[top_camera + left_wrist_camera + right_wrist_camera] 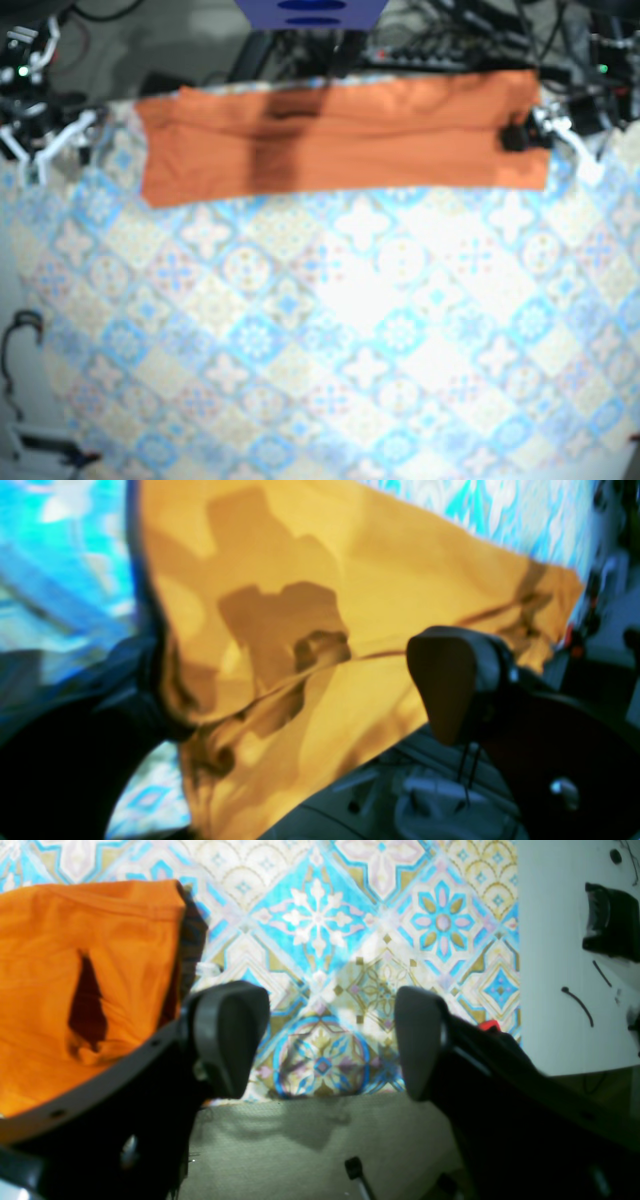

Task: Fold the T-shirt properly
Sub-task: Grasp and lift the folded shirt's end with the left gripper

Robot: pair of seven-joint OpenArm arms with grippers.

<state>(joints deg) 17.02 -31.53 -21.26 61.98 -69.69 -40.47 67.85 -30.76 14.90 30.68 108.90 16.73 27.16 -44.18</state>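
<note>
Orange fabric T-shirt [340,135]: folded strip along far edge of patterned tablecloth [350,350] | left gripper [514,136]: wide, astride cloth | right gripper [330,1040]: wide, near shirt

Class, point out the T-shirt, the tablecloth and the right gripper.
T-shirt [340,135], base view, middle of the orange strip.
Tablecloth [350,330], base view, bare patterned centre.
Right gripper [330,1040], right wrist view, midway between its open fingertips.

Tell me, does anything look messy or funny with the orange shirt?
Yes. The T-shirt is a long band along the table's far edge, not a neat fold yet. Its end by the left gripper is bunched into creases. The right gripper hangs open and empty beside the other end.
</note>
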